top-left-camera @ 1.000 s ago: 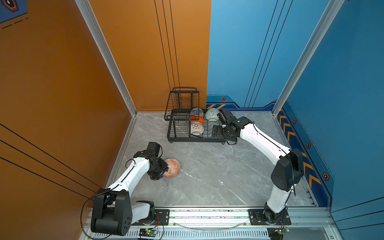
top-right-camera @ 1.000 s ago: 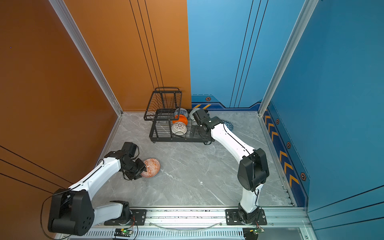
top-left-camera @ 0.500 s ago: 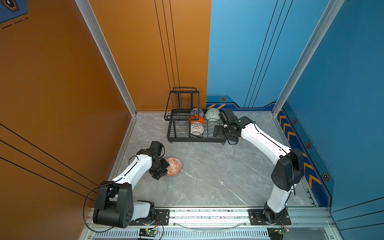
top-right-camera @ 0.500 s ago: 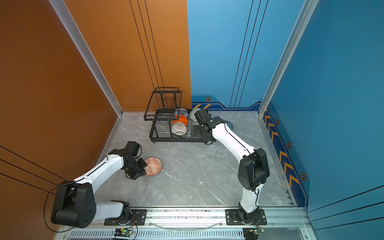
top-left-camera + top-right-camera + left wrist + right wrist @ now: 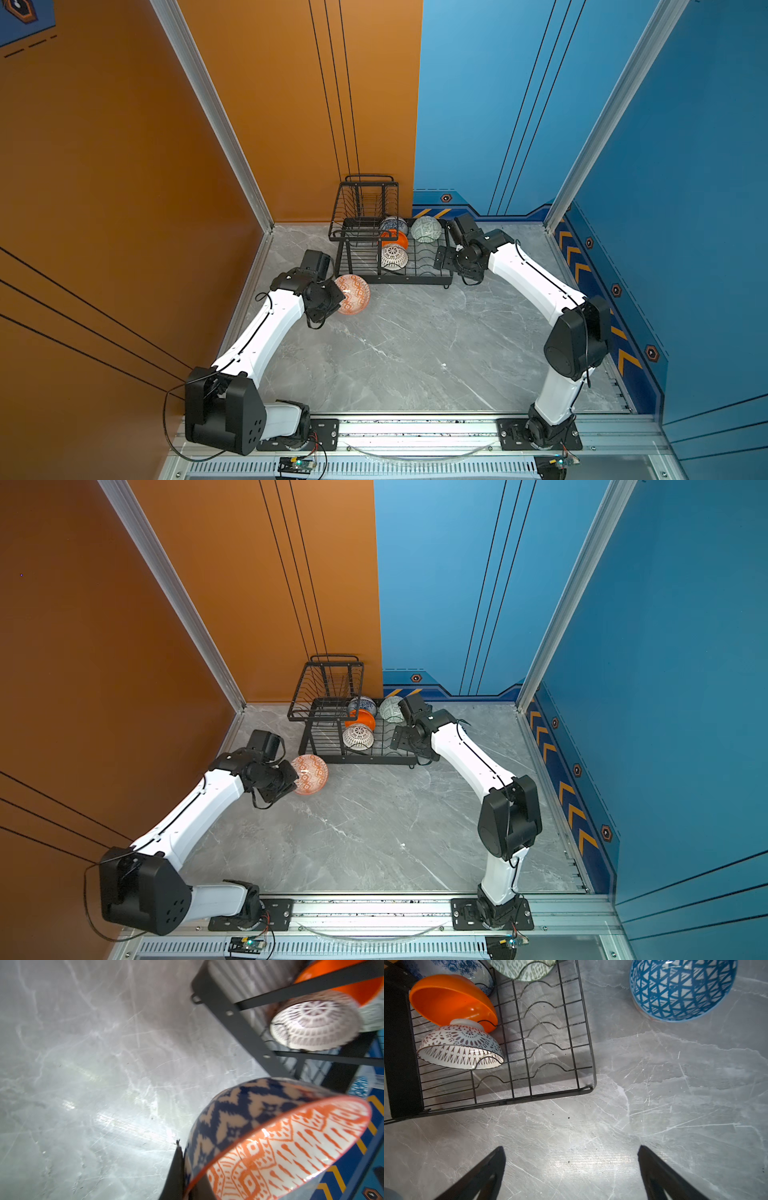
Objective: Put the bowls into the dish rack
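Left wrist view: your left hand is clamped on the rim of the orange-white bowl, which is tilted just beside the rack. Your right hand is spread wide over bare counter near the rack's corner. The blue triangle bowl sits on the counter beside the rack. Four bowls lie in the rack's lower tray: lattice, orange, floral, green.

The middle of the grey marble tabletop lay open, as did the front right wavy slots of the black wire dish rack. A white lattice bowl, a plain orange bowl and the raised wire basket crowded its left half. A blue-white triangle-patterned bowl stood near its right side.
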{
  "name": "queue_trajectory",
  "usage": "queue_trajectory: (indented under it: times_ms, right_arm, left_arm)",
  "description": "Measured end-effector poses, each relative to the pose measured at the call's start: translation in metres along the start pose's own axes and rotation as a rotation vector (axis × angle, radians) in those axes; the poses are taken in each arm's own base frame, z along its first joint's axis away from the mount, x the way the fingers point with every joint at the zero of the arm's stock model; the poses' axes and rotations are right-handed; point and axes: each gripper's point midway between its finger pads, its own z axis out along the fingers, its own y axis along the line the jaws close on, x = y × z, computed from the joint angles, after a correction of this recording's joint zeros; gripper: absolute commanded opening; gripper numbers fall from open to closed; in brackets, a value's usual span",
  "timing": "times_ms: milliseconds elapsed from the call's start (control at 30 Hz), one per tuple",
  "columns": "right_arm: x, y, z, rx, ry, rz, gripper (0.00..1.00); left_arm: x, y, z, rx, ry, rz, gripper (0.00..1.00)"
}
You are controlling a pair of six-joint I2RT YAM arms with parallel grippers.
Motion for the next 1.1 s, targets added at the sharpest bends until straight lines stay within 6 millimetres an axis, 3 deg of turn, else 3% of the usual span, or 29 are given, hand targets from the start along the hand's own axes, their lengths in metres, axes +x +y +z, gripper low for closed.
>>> queue_trajectory:
  times_ms: [67,300,500,600,767,933,1100]
  right_arm:
    - [-0.012,0.000,-0.007,-0.012,-0.023,0.017,1.00]
    - [-0.081,-0.005,-0.056,-0.093,-0.168,0.125,1.00]
    - [-0.140,0.002,-0.100,-0.180,-0.284,0.208,1.00]
    - [-0.155,0.013,-0.112,-0.240,-0.303,0.247,1.00]
    - [-0.170,0.037,-0.129,-0.367,-0.302,0.329,1.00]
    - [-0.174,0.054,-0.143,-0.485,-0.278,0.420,1.00]
    - [-0.181,0.070,-0.155,-0.596,-0.261,0.491,1.00]
  left_arm:
    - [-0.004,-0.015,-0.009,0.034,-0.025,0.028,0.00]
    - [-0.005,-0.061,-0.042,0.109,-0.105,0.162,0.00]
    - [-0.036,-0.129,-0.095,0.261,-0.326,0.284,0.00]
    - [-0.056,-0.157,-0.105,0.297,-0.451,0.318,0.00]
    - [-0.080,-0.197,-0.092,0.275,-0.628,0.416,0.00]
    - [-0.089,-0.233,-0.068,0.263,-0.743,0.515,0.00]
    - [-0.097,-0.265,-0.063,0.283,-0.850,0.566,0.00]
